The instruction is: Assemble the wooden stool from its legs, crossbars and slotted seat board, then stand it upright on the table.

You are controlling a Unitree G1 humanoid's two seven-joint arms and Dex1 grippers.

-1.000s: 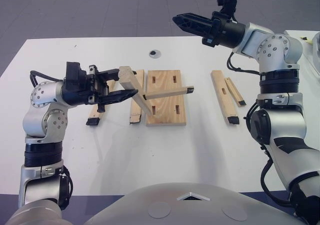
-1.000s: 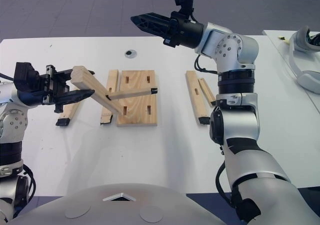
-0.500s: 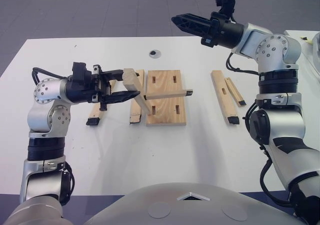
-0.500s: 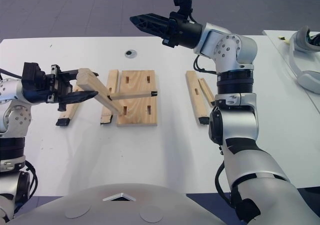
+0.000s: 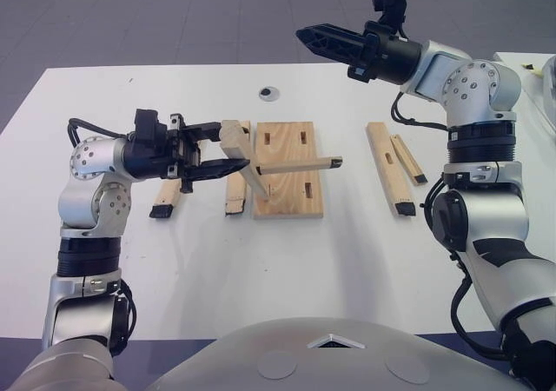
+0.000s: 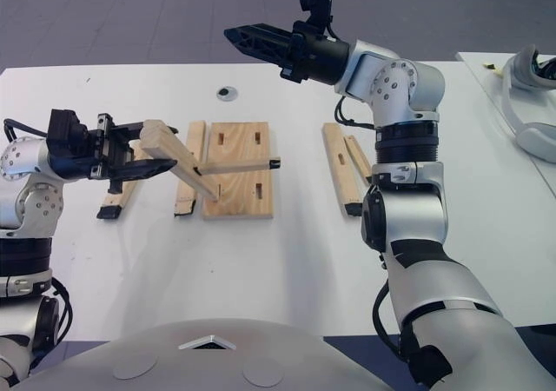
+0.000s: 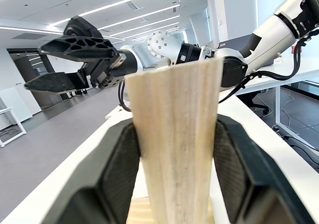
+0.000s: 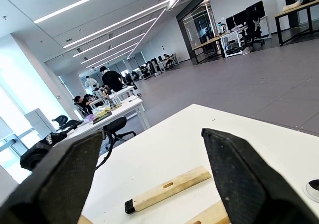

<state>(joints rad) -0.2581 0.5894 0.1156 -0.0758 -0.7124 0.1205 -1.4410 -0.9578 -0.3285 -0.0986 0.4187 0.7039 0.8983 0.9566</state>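
In the left wrist view the left gripper [image 5: 228,144] clamps the pale, straight-grained leg [image 7: 172,134] between black textured pads [image 7: 122,169]. The head views add that this leg stands tilted with its lower end at the near-left slot of the flat slotted seat board [image 5: 291,195], with a thin dark-tipped crossbar [image 5: 300,165] joined to it. The right gripper [image 5: 311,36] stands high over the far side of the table [image 5: 174,261], its wedge-shaped fingers [image 8: 55,184] apart and empty.

Left arm bent, end effector [image 5: 224,146] pointing right, clamped on leg [image 5: 250,170]. Right arm raised at far side, end effector [image 5: 306,36] pointing left, fingers spread.
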